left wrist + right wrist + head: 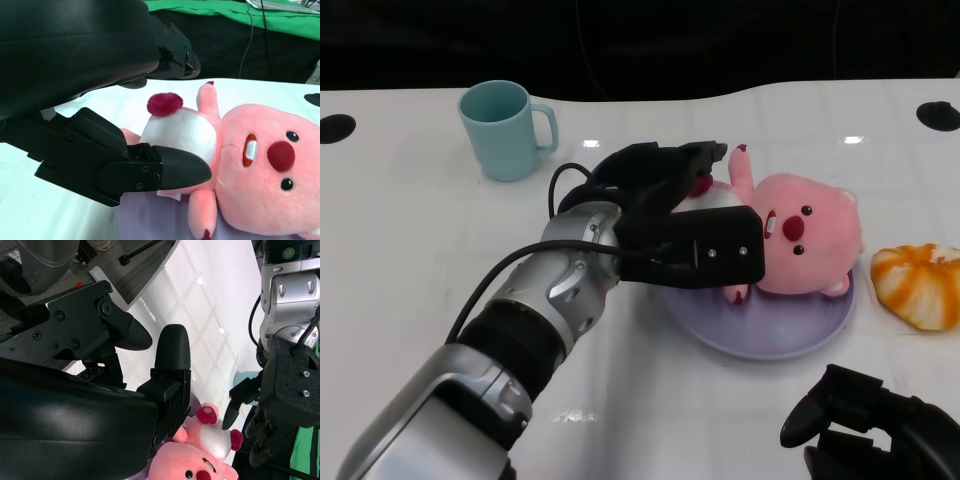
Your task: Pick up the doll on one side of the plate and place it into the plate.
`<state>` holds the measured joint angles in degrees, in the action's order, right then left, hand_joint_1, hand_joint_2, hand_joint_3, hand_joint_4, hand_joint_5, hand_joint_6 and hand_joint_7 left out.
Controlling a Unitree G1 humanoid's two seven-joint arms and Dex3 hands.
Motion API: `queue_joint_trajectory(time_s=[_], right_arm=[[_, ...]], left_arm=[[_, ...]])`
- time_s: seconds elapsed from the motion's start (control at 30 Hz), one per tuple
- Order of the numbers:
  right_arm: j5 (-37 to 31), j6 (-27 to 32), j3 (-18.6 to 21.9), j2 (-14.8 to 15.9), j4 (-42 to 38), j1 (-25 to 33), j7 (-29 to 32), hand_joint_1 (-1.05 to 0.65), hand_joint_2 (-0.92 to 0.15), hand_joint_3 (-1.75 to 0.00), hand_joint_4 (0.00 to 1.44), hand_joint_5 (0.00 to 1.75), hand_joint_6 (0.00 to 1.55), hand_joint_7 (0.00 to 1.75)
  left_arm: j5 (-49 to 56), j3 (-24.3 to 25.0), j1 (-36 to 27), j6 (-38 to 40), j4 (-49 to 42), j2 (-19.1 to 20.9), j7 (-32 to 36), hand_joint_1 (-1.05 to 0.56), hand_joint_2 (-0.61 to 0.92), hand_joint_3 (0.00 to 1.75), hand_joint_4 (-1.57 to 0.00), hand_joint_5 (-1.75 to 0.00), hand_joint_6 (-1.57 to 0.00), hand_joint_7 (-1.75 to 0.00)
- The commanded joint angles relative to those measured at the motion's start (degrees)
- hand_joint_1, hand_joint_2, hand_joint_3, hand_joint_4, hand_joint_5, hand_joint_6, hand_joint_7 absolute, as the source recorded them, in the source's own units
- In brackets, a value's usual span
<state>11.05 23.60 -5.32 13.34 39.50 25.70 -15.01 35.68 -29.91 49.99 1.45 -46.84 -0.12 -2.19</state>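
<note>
Looking down from the head camera, you see one white table point(410, 260) holding four things. Furthest left stands one pale blue mug point(504, 129), upright, handle turned right, well apart from everything else. Next, your left hand point(665, 185) reaches in over the middle; its fingers point(175, 167) sit above and below the doll's white belly, and you cannot tell whether they actually press on it. A black box on that wrist hides the doll's lower half. Then comes one lilac plate point(790, 335) with one pink doll point(800, 235) lying on it, face up, head to the right, red nose and dark eyes showing, one arm raised toward the far edge. A small white tag at its side carries marks too small to read. Just right of the plate rests one orange-and-white bread roll point(920, 283), cut off by the frame edge. At the lower right, your right hand point(875, 425) hangs near the table edge, partly out of frame, fingers nearly closed and holding nothing
</note>
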Motion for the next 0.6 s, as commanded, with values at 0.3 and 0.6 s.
queue_joint_trajectory(time_s=[0.3, 0.6], right_arm=[[0.3, -0.1, 0.7, 0.4, 0.6, 0.1, 0.1, -0.12, -0.65, -1.09, 0.66, 1.75, 0.48, 1.49], [0.2, 0.1, 1.1, 0.8, 0.5, -0.1, -0.1, -0.12, -0.64, -1.10, 0.66, 1.75, 0.48, 1.50]], left_arm=[[-0.9, 1.9, -6.9, -1.1, 15.1, 6.9, -3.8, -0.91, 0.92, 0.57, 0.00, -0.35, -0.17, -0.02], [-2.2, 5.4, -15.3, -4.4, 26.7, 11.5, -3.1, -0.86, 0.92, 0.52, 0.00, -0.46, -0.20, -0.03]])
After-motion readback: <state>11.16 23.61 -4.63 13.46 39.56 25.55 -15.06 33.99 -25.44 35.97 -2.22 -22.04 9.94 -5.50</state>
